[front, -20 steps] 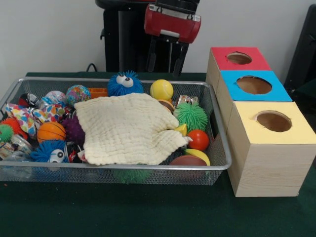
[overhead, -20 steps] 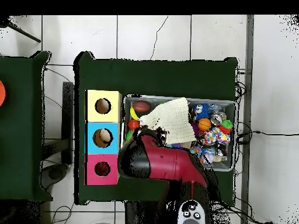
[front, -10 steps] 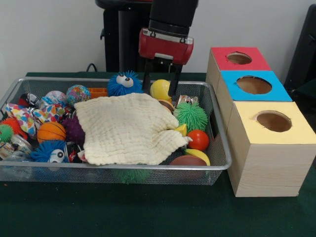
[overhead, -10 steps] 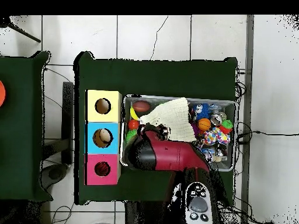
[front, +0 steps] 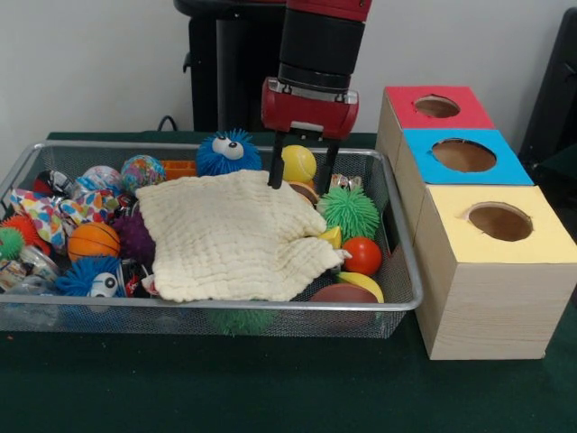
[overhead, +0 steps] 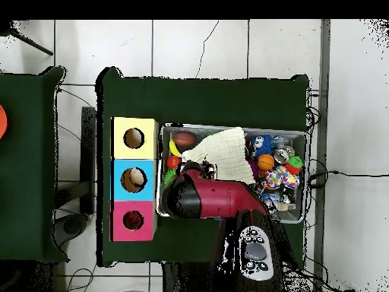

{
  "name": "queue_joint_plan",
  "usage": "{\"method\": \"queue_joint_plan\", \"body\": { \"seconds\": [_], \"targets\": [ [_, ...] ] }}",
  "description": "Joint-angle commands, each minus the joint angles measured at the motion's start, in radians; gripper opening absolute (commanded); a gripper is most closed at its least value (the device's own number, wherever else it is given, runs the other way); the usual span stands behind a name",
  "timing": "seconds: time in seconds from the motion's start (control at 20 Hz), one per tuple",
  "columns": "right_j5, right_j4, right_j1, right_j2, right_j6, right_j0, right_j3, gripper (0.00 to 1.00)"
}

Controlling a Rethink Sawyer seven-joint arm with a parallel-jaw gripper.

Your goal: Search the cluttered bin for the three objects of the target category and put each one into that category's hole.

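The worktop (front: 270,397) is covered in dark green, and the bin (front: 225,311) of silver wire mesh stands on its left and middle part in the front view. To the right of the bin, just beside its rim, three wooden boxes stand in one row – the yellow-topped box (front: 491,271) nearest the camera, then the blue-topped box (front: 462,158), then the red-topped box (front: 435,108) at the back. Each top has one round hole.

The red and black arm (front: 320,54) comes down from above over the back part of the bin. In the overhead view the arm (overhead: 216,199) hides the side of the bin nearest the robot's base.

A cream cloth (front: 233,234) lies over the middle of the bin and covers much of what is under it. The jaws (front: 301,179) are open – the two dark fingers stand apart, one at each side of a yellow ball (front: 297,163), and their tips are at the back edge of the cloth.

Left of the ball sits a blue furry toy (front: 227,152) with eyes. Right of the cloth there are a green spiky ball (front: 350,212) and a small red ball (front: 362,255). At the left side an orange basketball toy (front: 93,241) lies among other colourful things.
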Motion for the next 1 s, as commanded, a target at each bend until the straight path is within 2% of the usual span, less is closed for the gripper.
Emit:
{"method": "queue_joint_plan", "body": {
  "seconds": [0.05,1.0],
  "targets": [
    [0.010,-0.050,0.021,0.103,0.028,-0.043,-0.035,1.00],
    [0.029,-0.059,0.023,0.121,0.021,-0.061,-0.042,1.00]
  ]
}}
